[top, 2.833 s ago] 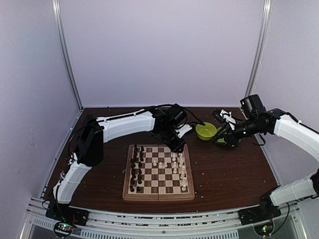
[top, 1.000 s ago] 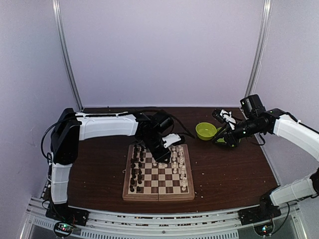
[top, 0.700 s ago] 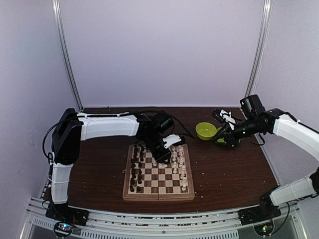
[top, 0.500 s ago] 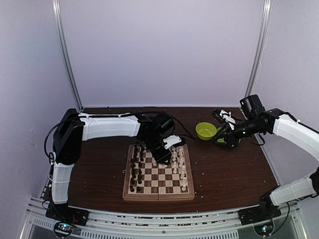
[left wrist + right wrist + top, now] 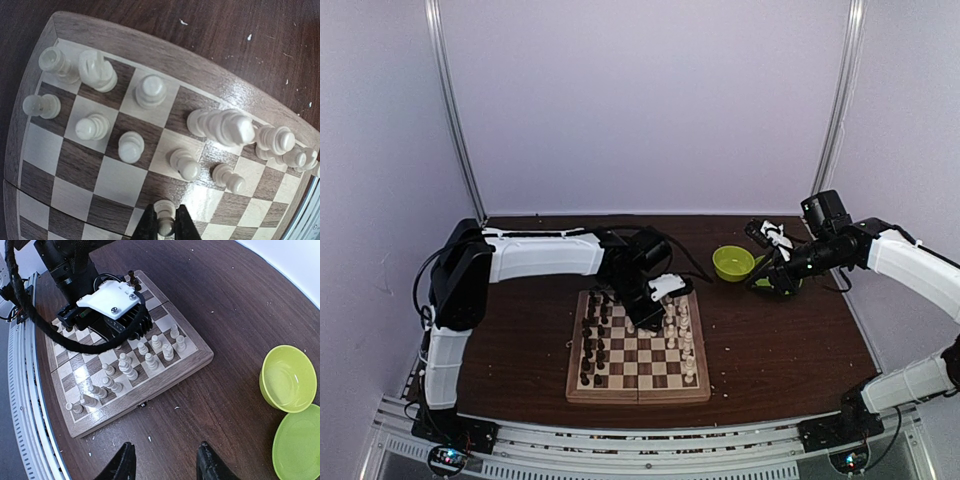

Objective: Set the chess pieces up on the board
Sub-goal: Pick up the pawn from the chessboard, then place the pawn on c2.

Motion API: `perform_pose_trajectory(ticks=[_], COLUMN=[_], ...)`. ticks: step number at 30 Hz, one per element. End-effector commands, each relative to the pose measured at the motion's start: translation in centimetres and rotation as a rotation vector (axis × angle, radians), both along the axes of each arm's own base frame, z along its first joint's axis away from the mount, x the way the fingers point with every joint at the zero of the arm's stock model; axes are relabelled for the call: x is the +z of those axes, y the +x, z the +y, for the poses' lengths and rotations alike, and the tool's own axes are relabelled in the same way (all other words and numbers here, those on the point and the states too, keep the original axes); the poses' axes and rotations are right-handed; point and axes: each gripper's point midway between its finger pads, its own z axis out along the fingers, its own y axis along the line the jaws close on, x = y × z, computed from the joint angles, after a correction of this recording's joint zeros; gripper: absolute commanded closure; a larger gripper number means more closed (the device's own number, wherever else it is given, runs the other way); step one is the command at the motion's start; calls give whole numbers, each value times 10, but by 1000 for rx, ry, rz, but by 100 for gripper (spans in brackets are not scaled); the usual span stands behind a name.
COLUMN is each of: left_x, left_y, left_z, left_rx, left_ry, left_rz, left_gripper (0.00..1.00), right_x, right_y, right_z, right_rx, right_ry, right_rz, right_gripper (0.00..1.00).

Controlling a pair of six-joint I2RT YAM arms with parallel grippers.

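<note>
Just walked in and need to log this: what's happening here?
The left gripper is closed on one small cream-white chess piece on the square wooden checkered chessboard, where dark brown pieces and other cream pieces stand along opposite sides. The right gripper hangs open above the brown table, near a lime-green bowl and green plate.

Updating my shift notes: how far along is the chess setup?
Done: dark pieces stand in two files along the left side of the board. In hand: the left gripper pinches a cream pawn mid-board. Left: the cream pieces on the right look unevenly ranked.
</note>
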Motion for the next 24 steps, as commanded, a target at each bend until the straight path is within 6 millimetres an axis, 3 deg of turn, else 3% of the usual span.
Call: perform_pose_trajectory(ticks=[1,5,10,16,19,24], left_x=[5,16,46,76,82,71], left_y=[-2,-1,-3,-28,-42,-70], left_z=[-7,-11,-16,-19,-18,-25], left_rx=[-16,-11,7,-24,-50,-135], left_ry=[-17,-41,-102,-171,-177,-152], left_rz=[12,4,-10,-39,-69,-81], left_gripper=[95,98,98,98,98,98], right_x=[8,8,10,10,10,10], right_y=[5,5,5,5,5,6], right_z=[-1,-1,-2,-2,-2,-3], right_rx=[-2,-2,-5,-8,-10,-11], right_ry=[-1,0,0,-4,-4,-6], right_rz=[-22,-25,-29,-34,-36,-38], right_gripper=[59,59,59,59,59,59])
